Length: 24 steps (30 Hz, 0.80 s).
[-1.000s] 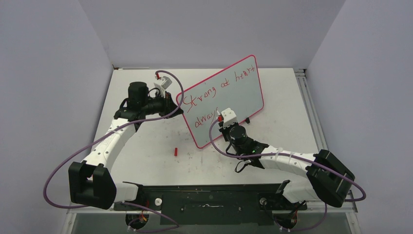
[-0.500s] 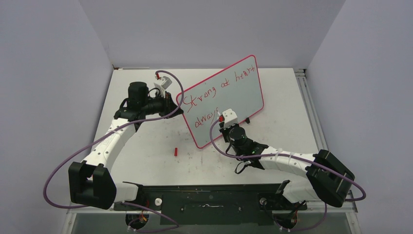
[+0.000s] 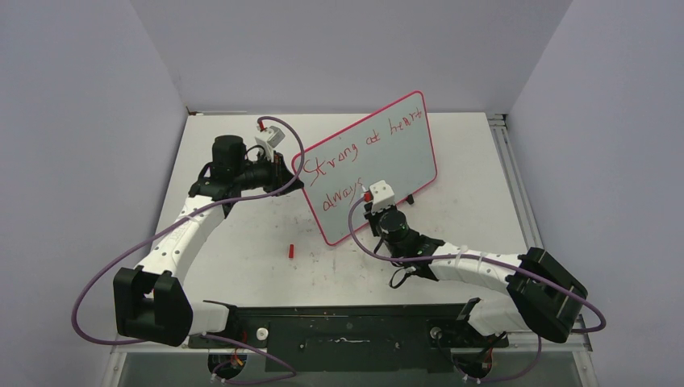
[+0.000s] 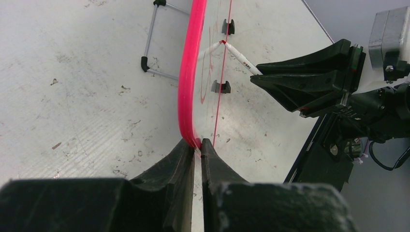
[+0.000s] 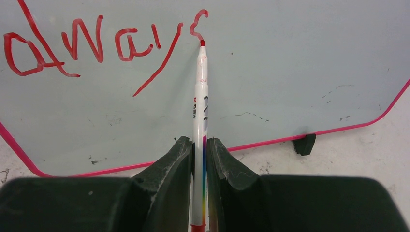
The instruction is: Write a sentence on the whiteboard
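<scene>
Smooth, glossy face on the whiteboard (image 5: 290, 63), with a shiny, plastic-looking pink-red rim (image 4: 186, 87). Matt, scuffed white on the table (image 4: 72, 106). Matt black plastic on the fingers (image 5: 169, 164) of the right gripper (image 5: 199, 142); glossy white plastic on the marker (image 5: 200, 96).

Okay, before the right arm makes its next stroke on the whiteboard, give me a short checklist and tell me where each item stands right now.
1. Board hold: left gripper is shut on the whiteboard rim. Ok.
2. Pen hold: right gripper is shut on the marker, with the barrel straight between the fingers. Ok.
3. Contact: the marker tip touches the board at the end of the last stroke. Ok.
4. Text: the sentence has a final "s" that looks only half drawn. Not ok.
5. Ink: the strokes are solid red. Ok.
6. Loose red piece lies apart from both arms. Ok.
</scene>
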Motion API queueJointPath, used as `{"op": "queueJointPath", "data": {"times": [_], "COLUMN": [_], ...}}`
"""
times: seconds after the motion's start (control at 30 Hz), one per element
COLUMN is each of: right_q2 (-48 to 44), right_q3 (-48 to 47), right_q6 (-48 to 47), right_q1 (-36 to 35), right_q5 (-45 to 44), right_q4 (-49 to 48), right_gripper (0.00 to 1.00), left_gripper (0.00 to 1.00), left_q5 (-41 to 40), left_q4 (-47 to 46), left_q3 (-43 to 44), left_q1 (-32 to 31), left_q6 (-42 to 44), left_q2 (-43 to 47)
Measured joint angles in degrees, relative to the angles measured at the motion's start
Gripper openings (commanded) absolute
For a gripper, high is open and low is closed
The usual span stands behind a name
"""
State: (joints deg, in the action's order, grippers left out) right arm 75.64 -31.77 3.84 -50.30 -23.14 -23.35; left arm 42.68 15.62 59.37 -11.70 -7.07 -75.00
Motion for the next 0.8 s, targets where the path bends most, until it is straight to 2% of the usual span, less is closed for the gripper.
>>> {"op": "queueJointPath", "data": {"times": [0.37,0.8], "right_q2": [0.0,-0.07], "right_q3": [1.29,1.29], "right_q6": [0.52,-0.07], "right_q1": [-0.15,-3.8], "right_q5": [0.02,-2.47], "right_q4": [0.26,0.44], "right_gripper": [0.05,0.05], "left_gripper": [0.0,0.0], "left_q5": [0.0,0.02], "left_q4": [0.0,0.02], "left_q3": [0.0,0.0], "left_q1": [0.0,0.0], "left_q6": [0.0,-0.02], "left_q2": [0.0,0.0]}}
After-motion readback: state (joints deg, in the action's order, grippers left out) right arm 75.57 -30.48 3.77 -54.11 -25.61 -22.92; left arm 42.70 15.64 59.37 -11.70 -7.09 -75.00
